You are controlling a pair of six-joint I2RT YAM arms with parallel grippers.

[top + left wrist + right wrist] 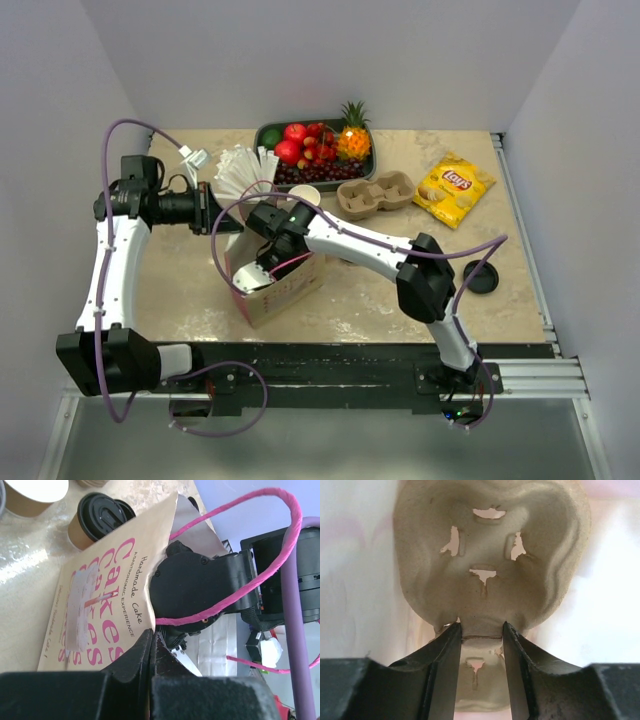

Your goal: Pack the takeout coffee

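Risk: left end effector (pixel 152 639) is pinched shut on the bag (pixel 107 597) rim, and the right end effector (pixel 481 630) grips a carrier (pixel 490 575) inside the bag. Coffee (pixel 98 519) stands outside, just beside the bag. I fear the carrier snagging and dragging the bag into the coffee.

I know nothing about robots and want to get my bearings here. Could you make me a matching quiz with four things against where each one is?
Things:
1. chip bag
2. lidded coffee cup
3. cup carrier seen by the right wrist camera
4. paper bag

Places:
A. between the right fingers
B. edge pinched by the left fingers
C. standing on the table, next to the paper bag
D. lying on the table's right side, toward the back

Pairs: 1-D, 2-C, 3-A, 4-B.
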